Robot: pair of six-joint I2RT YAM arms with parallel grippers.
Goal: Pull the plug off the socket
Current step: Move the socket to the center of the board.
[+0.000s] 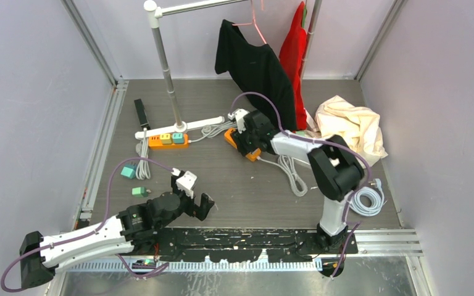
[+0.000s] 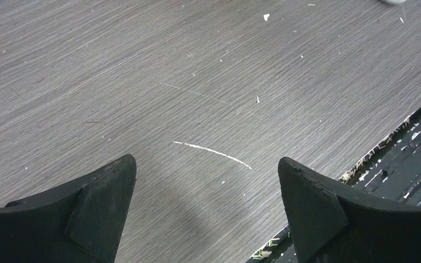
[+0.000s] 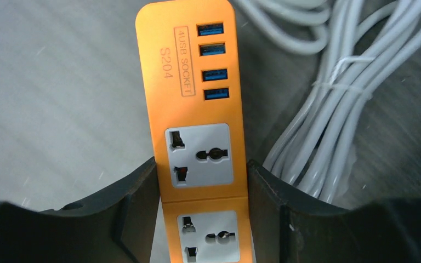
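My right gripper [image 1: 245,139] is shut on an orange power strip [image 3: 194,82], its black fingers [image 3: 137,197] pressing both long sides. That strip's two white sockets [image 3: 200,156] and blue USB ports show nothing plugged in. A second orange socket strip [image 1: 168,141] lies further left by the rack's foot, with coloured plugs [image 1: 177,137] standing in it. Two loose green plugs [image 1: 128,171] lie on the table to the left. My left gripper [image 1: 196,203] [image 2: 205,164] hangs open over bare table near the front edge, holding nothing.
A bundled white cable [image 3: 329,109] lies right beside the held strip. A white foot bar [image 1: 182,126] and rack pole [image 1: 166,68] stand at the back left. Black [image 1: 256,68] and red garments [image 1: 293,49] hang behind, a cream cloth [image 1: 352,126] and cable coil [image 1: 367,200] lie right.
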